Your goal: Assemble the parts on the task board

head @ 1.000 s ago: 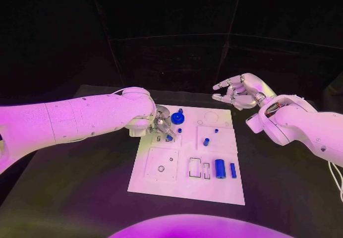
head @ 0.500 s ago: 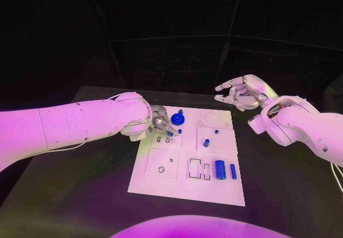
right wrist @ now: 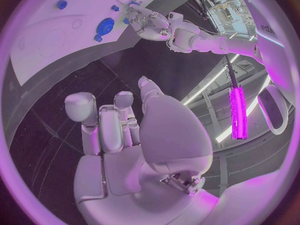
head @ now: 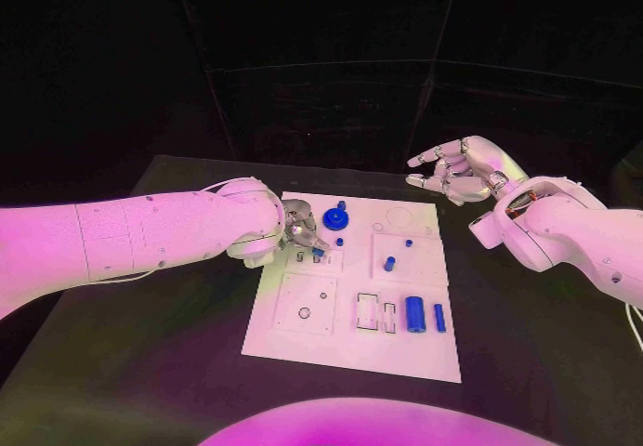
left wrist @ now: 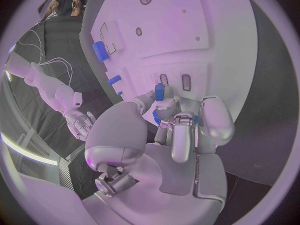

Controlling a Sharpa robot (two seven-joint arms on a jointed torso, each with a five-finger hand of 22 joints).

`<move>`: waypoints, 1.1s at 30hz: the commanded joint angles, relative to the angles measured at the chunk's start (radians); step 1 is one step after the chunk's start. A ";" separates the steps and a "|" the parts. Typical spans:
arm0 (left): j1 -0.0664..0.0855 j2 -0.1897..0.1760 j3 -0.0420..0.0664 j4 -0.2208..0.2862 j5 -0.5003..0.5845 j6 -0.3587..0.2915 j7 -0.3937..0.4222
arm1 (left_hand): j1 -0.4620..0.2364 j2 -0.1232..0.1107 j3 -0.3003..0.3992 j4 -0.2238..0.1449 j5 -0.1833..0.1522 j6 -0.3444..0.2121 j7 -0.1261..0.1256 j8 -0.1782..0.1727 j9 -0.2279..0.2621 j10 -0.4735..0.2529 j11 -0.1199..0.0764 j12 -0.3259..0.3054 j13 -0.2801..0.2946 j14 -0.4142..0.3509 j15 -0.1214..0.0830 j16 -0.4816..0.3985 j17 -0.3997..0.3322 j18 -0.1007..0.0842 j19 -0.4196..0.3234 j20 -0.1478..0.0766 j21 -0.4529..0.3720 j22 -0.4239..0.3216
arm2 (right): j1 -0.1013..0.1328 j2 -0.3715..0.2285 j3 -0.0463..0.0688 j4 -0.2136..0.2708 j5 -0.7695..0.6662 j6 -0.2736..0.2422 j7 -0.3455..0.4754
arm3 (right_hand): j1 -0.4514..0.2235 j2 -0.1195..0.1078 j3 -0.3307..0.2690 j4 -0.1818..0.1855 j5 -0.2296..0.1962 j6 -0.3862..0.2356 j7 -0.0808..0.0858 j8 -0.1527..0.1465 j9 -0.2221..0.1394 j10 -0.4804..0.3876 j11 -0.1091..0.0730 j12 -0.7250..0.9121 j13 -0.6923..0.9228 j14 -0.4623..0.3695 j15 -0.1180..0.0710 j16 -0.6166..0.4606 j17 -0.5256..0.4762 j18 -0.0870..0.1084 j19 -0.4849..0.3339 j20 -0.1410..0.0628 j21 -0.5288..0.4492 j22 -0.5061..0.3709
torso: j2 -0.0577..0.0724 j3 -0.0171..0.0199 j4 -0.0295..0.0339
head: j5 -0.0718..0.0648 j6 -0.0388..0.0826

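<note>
The white task board [head: 351, 336] lies in the middle of the table. My left hand [head: 302, 236] hovers over its far left part, above two small slots [head: 308, 259]. It pinches a small blue part [left wrist: 159, 92] between thumb and fingers. A blue gear-shaped part [head: 335, 220] stands just right of that hand. Small blue pegs [head: 388, 264] stand further right, and a blue cylinder [head: 415, 315] and a thin blue bar [head: 439, 318] lie at the near right. My right hand [head: 455, 172] hangs raised beyond the board's far right corner, fingers partly curled, holding nothing.
The board has several empty cut-outs, with rectangular ones [head: 366, 312] beside the cylinder and a round hole [head: 304, 314] in its left panel. Black table [head: 148, 307] surrounds the board on all sides.
My left hand has kept the small blue part close to the slots, and its fingers now cover it in the head view. My right hand has barely shifted.
</note>
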 commanded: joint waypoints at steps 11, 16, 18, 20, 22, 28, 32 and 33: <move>-0.006 -0.033 -0.003 0.025 -0.065 0.070 -0.006 | 0.005 0.001 0.139 -0.131 -0.005 -0.001 0.001 0.005 0.001 0.002 -0.006 -0.004 -0.001 0.103 0.004 0.005 0.251 -0.007 -0.001 0.000 0.000 -0.002 | 0.002 0.001 0.001 0.001 0.004 0.008 0.006 | -0.005 0.009 -0.003 0.000 0.006 0.002 -0.004 0.006 -0.001 -0.002 -0.001 -0.002 0.001 0.034 -0.007 -0.004 0.002 0.004 -0.001 -0.003 -0.006 0.000 | 0.001 -0.0006 -0.0018 | 0.005 -0.004; -0.007 -0.039 -0.003 0.029 -0.069 0.078 -0.007 | 0.005 0.001 0.140 -0.132 -0.005 -0.001 0.001 0.005 0.001 0.003 -0.006 -0.003 -0.001 0.103 0.004 0.005 0.252 -0.007 -0.001 0.000 0.000 -0.001 | 0.002 0.002 0.001 0.001 0.005 0.006 0.006 | -0.005 0.009 -0.003 0.000 0.006 0.002 -0.004 0.006 -0.001 -0.002 -0.001 -0.002 0.001 0.034 -0.007 -0.004 0.002 0.004 -0.001 -0.003 -0.006 0.000 | 0.001 -0.0002 -0.0001 | 0.006 -0.007; -0.008 -0.038 -0.003 0.029 -0.070 0.081 -0.007 | 0.005 0.000 0.140 -0.132 -0.005 -0.001 0.001 0.005 0.001 0.001 -0.006 -0.005 -0.004 0.102 0.004 0.004 0.251 -0.007 -0.001 0.000 -0.001 -0.004 | 0.002 0.003 0.001 0.001 0.004 0.006 0.006 | -0.005 0.009 -0.003 0.000 0.006 0.002 -0.004 0.006 -0.001 -0.002 -0.001 -0.002 0.001 0.034 -0.007 -0.004 0.002 0.004 -0.001 -0.003 -0.006 0.000 | 0.001 -0.0003 0.0001 | 0.006 -0.006; -0.008 -0.036 -0.003 0.028 -0.070 0.084 -0.007 | 0.005 0.000 0.140 -0.132 -0.005 -0.001 0.001 0.005 0.001 0.001 -0.006 -0.005 -0.004 0.102 0.004 0.004 0.251 -0.007 -0.001 0.000 -0.001 -0.004 | 0.002 0.004 0.001 0.001 0.004 0.006 0.006 | -0.005 0.009 -0.003 0.000 0.006 0.002 -0.004 0.006 -0.001 -0.002 -0.001 -0.002 0.001 0.034 -0.007 -0.005 0.002 0.004 -0.001 -0.003 -0.006 0.000 | 0.001 -0.0006 0.0001 | 0.006 -0.006; -0.008 -0.034 -0.003 0.028 -0.071 0.086 -0.007 | 0.005 0.000 0.140 -0.132 -0.005 -0.001 0.001 0.005 0.001 0.001 -0.006 -0.005 -0.004 0.102 0.004 0.004 0.251 -0.007 -0.001 0.000 -0.001 -0.004 | 0.002 0.004 0.001 0.001 0.004 0.006 0.006 | -0.005 0.009 -0.003 0.001 0.007 0.002 -0.004 0.006 -0.001 -0.002 -0.001 -0.002 0.000 0.034 -0.007 -0.005 0.001 0.004 -0.001 -0.003 -0.006 0.000 | 0.001 -0.0005 0.0006 | 0.005 -0.008; -0.008 -0.029 -0.003 0.025 -0.071 0.092 -0.008 | 0.005 0.000 0.141 -0.132 -0.005 -0.001 0.001 0.006 0.002 0.001 -0.006 -0.005 -0.004 0.102 0.004 0.004 0.250 -0.007 -0.001 0.000 -0.001 -0.003 | 0.002 0.005 0.001 0.000 0.004 0.005 0.006 | -0.005 0.009 -0.003 0.001 0.007 0.002 -0.004 0.006 -0.001 -0.002 -0.001 -0.002 0.000 0.034 -0.007 -0.005 0.001 0.004 -0.001 -0.003 -0.006 0.000 | 0.000 0.0004 -0.0005 | 0.006 -0.008; -0.008 -0.027 -0.003 0.024 -0.071 0.094 -0.008 | 0.005 -0.001 0.142 -0.132 -0.005 -0.001 0.000 0.006 0.002 0.001 -0.006 -0.005 -0.004 0.102 0.004 0.004 0.251 -0.007 -0.001 0.000 -0.001 -0.003 | 0.002 0.005 0.000 0.000 0.004 0.005 0.006 | -0.005 0.009 -0.003 0.001 0.007 0.002 -0.004 0.006 -0.001 -0.002 -0.001 -0.002 0.000 0.034 -0.007 -0.005 0.001 0.004 -0.001 -0.003 -0.006 0.000 | 0.000 0.0007 -0.0007 | 0.003 -0.009; -0.008 -0.026 -0.003 0.024 -0.071 0.095 -0.008 | 0.004 -0.002 0.142 -0.132 -0.005 0.000 0.000 0.007 0.002 0.002 -0.006 -0.005 -0.003 0.103 0.004 0.005 0.251 -0.007 -0.001 0.000 0.000 -0.002 | 0.002 0.005 0.000 0.000 0.004 0.005 0.006 | -0.005 0.009 -0.003 0.001 0.007 0.002 -0.004 0.006 -0.001 -0.002 -0.001 -0.002 0.000 0.034 -0.007 -0.005 0.001 0.004 -0.001 -0.003 -0.006 0.000 | 0.000 0.0008 -0.0009 | 0.003 -0.009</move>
